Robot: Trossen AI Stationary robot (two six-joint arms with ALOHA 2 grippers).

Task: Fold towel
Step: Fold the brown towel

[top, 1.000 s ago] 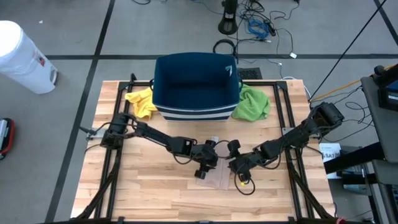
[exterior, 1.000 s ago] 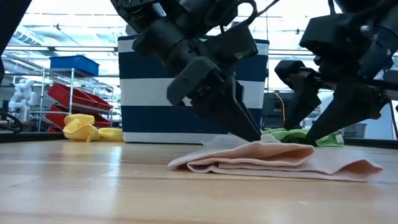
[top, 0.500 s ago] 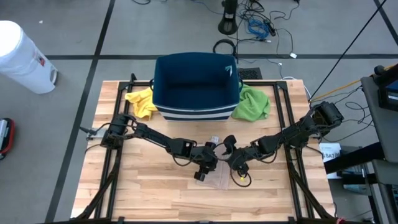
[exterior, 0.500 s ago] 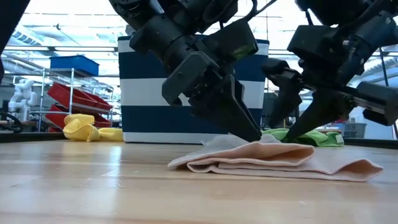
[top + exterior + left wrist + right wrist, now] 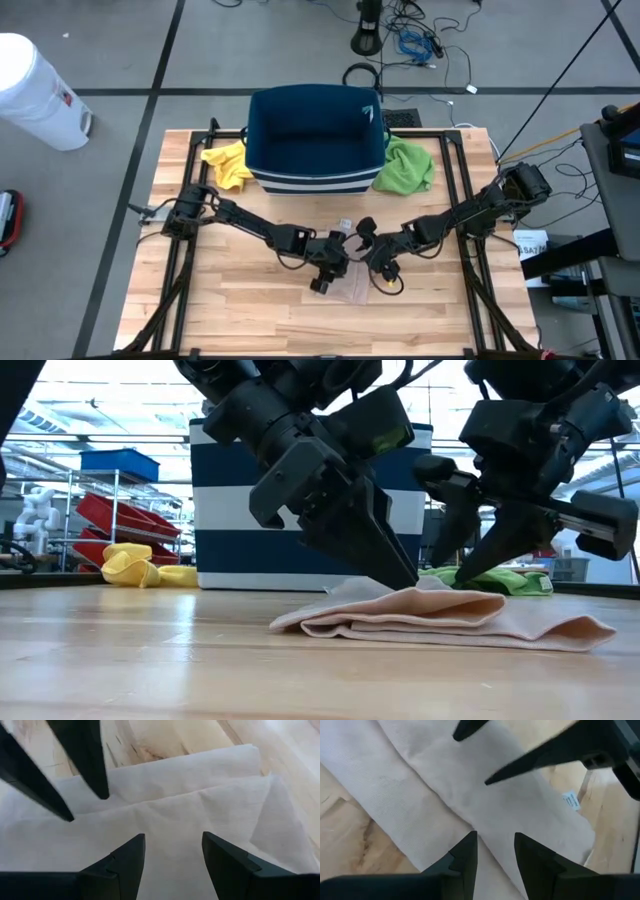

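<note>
Wooden table [image 5: 240, 300]: folded beige towel [image 5: 440, 618] beneath 2 grippers, left gripper [image 5: 400, 575] and right gripper [image 5: 462, 572], both spread, grasping nothing.

your two arms are near-black all over, each a chain of slim tube links joined by chunkier rounded joint housings, thickest at the shoulder blocks by the desk's side edges. thin dark cables loop loosely beside the wrists. the left gripper [image 5: 322, 282] has a blocky, angular matte body with recessed pockets in its side plate, tapering to long wedge-shaped fingers [image 5: 125, 865]. the right gripper [image 5: 383, 275] looks the same, its fingers [image 5: 462, 857] flat-faced, dark and sharply bevelled, with stepped notches at the inner edges.
</note>
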